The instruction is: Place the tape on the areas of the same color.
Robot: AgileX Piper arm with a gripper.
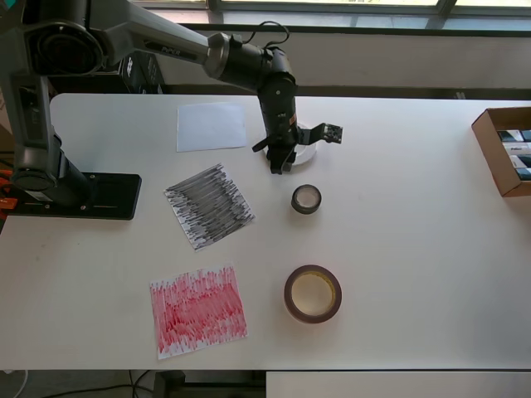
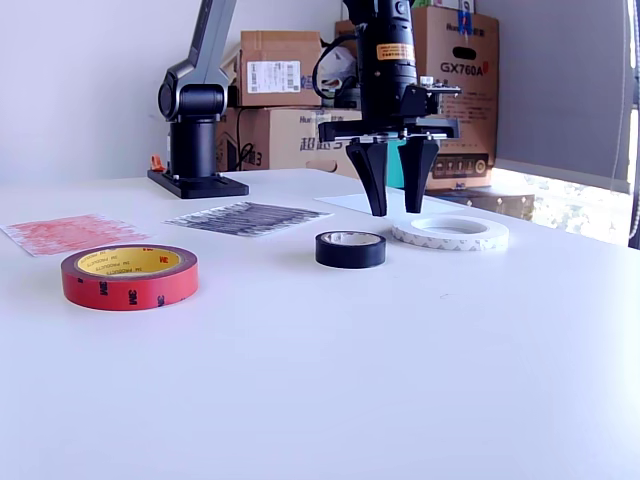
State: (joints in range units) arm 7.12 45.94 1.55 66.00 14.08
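Note:
The white ring (image 1: pixel 310 150) (image 2: pixel 450 232) lies flat on the table, to the right of the plain white sheet (image 1: pixel 211 126) (image 2: pixel 345 203) in the overhead view. My gripper (image 1: pixel 281 164) (image 2: pixel 397 200) is open and empty, pointing down with its tips low at the ring's edge; it hides part of the ring in the overhead view. The small black roll (image 1: pixel 306 199) (image 2: pixel 350 249) lies just in front, right of the scribbled black sheet (image 1: pixel 209 206) (image 2: pixel 245 217). The dark red-brown roll (image 1: pixel 313 294) (image 2: pixel 129 276) lies right of the scribbled red sheet (image 1: pixel 197 311) (image 2: pixel 70 232).
The arm's black base (image 1: pixel 75 195) (image 2: pixel 195 180) stands at the table's left edge in the overhead view. An open cardboard box (image 1: pixel 504 149) sits at the right edge. Cardboard boxes (image 2: pixel 275 70) are stacked behind the table in the exterior view.

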